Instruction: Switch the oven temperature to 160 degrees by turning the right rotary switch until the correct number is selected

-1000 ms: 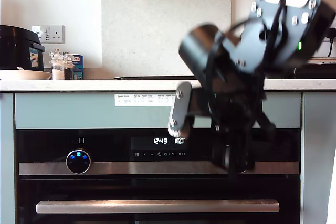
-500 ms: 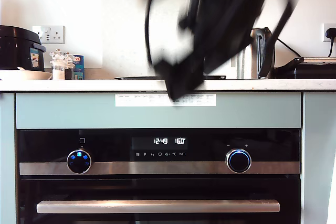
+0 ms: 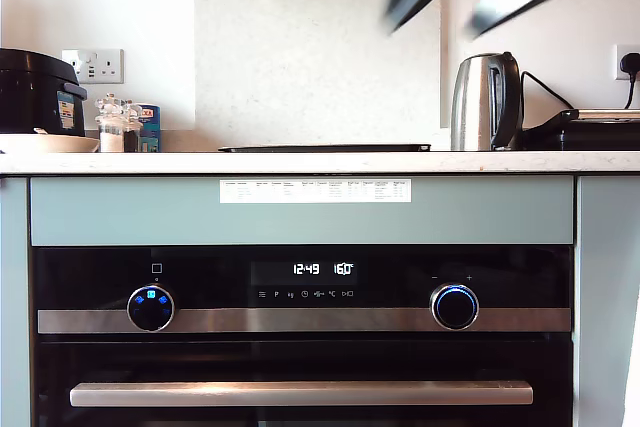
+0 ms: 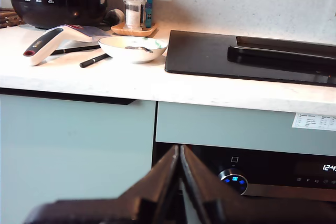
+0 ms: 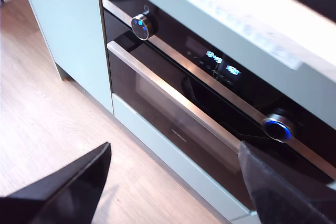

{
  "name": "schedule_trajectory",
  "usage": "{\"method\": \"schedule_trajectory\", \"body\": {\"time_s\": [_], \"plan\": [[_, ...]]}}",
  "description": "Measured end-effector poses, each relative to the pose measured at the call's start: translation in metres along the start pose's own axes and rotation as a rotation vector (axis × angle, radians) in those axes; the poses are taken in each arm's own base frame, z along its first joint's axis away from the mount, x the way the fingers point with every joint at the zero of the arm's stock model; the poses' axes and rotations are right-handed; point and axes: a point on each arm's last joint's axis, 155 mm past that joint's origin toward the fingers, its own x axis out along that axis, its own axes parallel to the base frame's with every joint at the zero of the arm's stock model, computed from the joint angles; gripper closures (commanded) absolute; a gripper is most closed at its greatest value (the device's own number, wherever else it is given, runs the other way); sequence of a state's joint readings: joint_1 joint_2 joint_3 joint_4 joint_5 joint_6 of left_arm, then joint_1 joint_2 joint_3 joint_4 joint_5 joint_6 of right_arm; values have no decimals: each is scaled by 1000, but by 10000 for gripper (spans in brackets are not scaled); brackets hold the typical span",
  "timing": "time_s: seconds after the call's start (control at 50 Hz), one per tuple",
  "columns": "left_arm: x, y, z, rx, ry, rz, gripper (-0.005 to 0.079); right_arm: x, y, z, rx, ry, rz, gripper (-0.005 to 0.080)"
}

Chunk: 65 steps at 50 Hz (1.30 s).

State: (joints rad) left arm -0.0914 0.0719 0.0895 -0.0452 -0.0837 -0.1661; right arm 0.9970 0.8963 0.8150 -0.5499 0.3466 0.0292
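oven (image 3: 300,362), blue-ringed right rotary switch (image 3: 455,307), number (image 3: 343,269) 160°

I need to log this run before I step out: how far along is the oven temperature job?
It looks done: the number on the oven reads 160 degrees beside the 12:49 clock. Nothing is in hand: the right rotary switch is untouched, my second hand is open and away from it, and my first hand is shut on nothing. Only an arm blurred at the exterior view's top remains to be parked.

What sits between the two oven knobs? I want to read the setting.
In the exterior view, the white display sits between the icon knob and the right rotary switch: clock 12:49, then the number 160°, above small symbols.
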Motion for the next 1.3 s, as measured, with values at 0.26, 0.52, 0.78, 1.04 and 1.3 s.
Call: {"method": "schedule_trajectory", "body": {"time_s": [0.26, 0.52, 0.78, 1.04, 1.3], "plan": [[0, -1, 0, 0, 0, -5, 764, -31, -19, -44, -43, 129, -39, 168], [0, -1, 0, 0, 1, -5, 764, -30, -28, -36, 6, 97, -94, 752], [0, 0, -5, 1, 18, -2, 764, -37, -56, 20, 73, -134, -219, 752], [0, 1, -10, 3, 42, 2, 764, -21, -93, 13, 128, -157, -293, 752], [0, 1, -11, 4, 44, 2, 764, -2, -135, -16, 188, -144, -361, 752]]}}
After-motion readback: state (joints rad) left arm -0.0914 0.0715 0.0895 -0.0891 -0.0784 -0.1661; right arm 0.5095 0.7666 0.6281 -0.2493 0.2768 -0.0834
